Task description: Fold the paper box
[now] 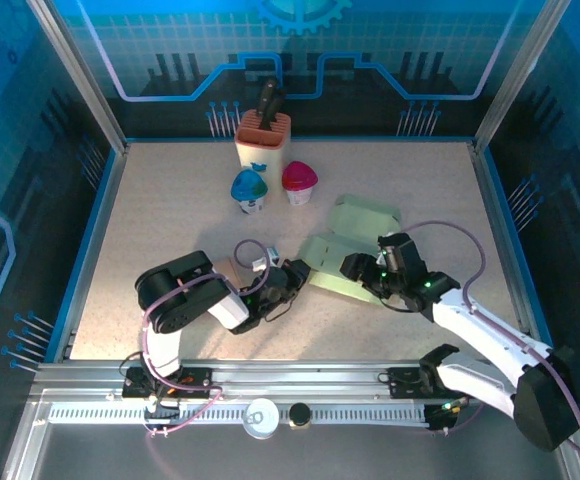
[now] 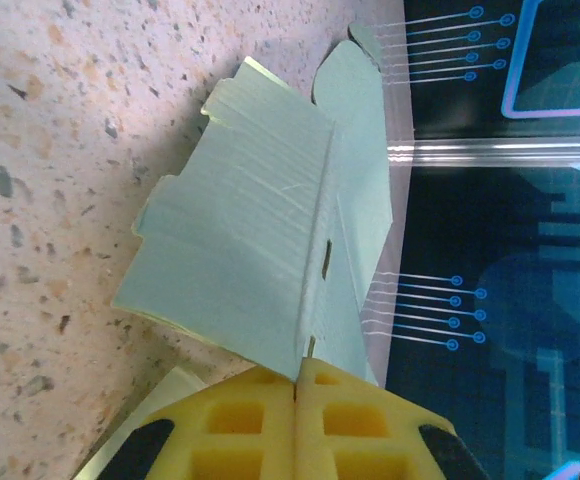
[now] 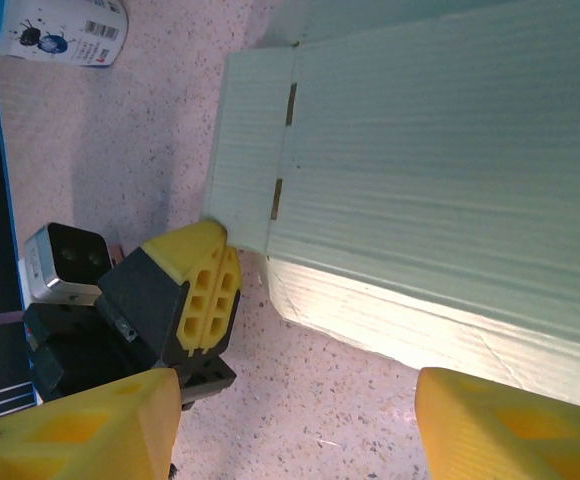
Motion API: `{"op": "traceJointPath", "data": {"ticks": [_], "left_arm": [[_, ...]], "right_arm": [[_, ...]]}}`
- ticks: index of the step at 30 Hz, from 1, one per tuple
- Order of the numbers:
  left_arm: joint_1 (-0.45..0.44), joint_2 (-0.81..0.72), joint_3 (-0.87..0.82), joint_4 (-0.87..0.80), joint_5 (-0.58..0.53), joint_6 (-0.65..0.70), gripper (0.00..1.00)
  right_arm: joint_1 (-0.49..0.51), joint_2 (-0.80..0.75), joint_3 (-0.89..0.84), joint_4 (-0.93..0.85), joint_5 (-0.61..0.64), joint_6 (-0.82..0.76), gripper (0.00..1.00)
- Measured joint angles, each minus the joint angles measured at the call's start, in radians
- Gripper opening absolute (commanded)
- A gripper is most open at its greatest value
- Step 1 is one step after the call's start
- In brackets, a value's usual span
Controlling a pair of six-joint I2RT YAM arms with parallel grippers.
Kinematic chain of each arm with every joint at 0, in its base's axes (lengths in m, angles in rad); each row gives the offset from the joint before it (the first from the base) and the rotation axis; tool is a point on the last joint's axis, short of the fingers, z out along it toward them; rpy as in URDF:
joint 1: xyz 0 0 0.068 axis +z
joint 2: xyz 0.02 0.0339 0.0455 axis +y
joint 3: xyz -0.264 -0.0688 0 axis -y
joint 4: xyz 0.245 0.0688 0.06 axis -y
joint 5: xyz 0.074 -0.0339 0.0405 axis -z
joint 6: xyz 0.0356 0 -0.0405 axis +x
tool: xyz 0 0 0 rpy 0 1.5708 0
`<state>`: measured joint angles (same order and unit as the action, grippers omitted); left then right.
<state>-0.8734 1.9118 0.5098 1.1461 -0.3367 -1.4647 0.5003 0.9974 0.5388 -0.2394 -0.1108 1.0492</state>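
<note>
Ana: Starting at the left, what is the left tool (image 1: 288,280) doing?

Ben: Its arm reaches from the 7 o'clock corner of the surface (image 1: 170,200) toward 3 o'clock. Its yellow pads (image 2: 250,420) are pressed flat together. They appear to pinch the left edge of the paper box (image 1: 328,250), right where a long crease (image 2: 315,230) with two small slots runs out.

Ana: And the box itself?

Ben: It lies just to the 3 o'clock side of the surface's centre. It is a pale green sheet, mostly flat, with flaps spread toward 12 and 1 o'clock. Its near edge looks raised a little off the surface, and no wall stands up yet.

Ana: Further right?

Ben: The right tool (image 3: 295,395) comes in from the 5 o'clock corner, pointing toward 10 o'clock. Its fingers (image 3: 100,430) stand spread with nothing between them, and the box's near edge is just ahead.

Ana: Which step is this?

Ben: An early one, by the look of it. The left side holds the sheet by its edge, and the first fold is yet to be made.

Ana: What does the next move call for?

Ben: Probably turning the pinched panel about the crease. That needs care, since thin card slips or tears. The right tool would need to steady the main panel so the sheet cannot slide.
</note>
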Motion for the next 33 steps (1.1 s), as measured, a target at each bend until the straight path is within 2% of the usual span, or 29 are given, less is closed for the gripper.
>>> {"op": "traceJointPath", "data": {"ticks": [5,11,17,27,33], "left_arm": [[0.000,0.000,0.000,0.008,-0.003,0.000,0.00],[-0.002,-0.023,0.000,0.008,-0.011,-0.003,0.00],[-0.008,-0.080,0.017,0.000,-0.015,-0.004,0.00],[-0.018,-0.107,0.027,-0.018,-0.015,-0.026,0.00],[-0.021,-0.111,0.027,-0.023,-0.021,-0.034,0.00]], "right_arm": [[0.076,-0.084,-0.068,0.026,0.054,0.105,0.67],[0.240,-0.215,-0.240,0.113,0.192,0.356,0.80],[0.251,-0.180,-0.266,0.220,0.259,0.505,0.87],[0.219,0.002,-0.266,0.454,0.272,0.587,0.84],[0.187,-0.041,-0.264,0.488,0.295,0.582,0.70]]}}
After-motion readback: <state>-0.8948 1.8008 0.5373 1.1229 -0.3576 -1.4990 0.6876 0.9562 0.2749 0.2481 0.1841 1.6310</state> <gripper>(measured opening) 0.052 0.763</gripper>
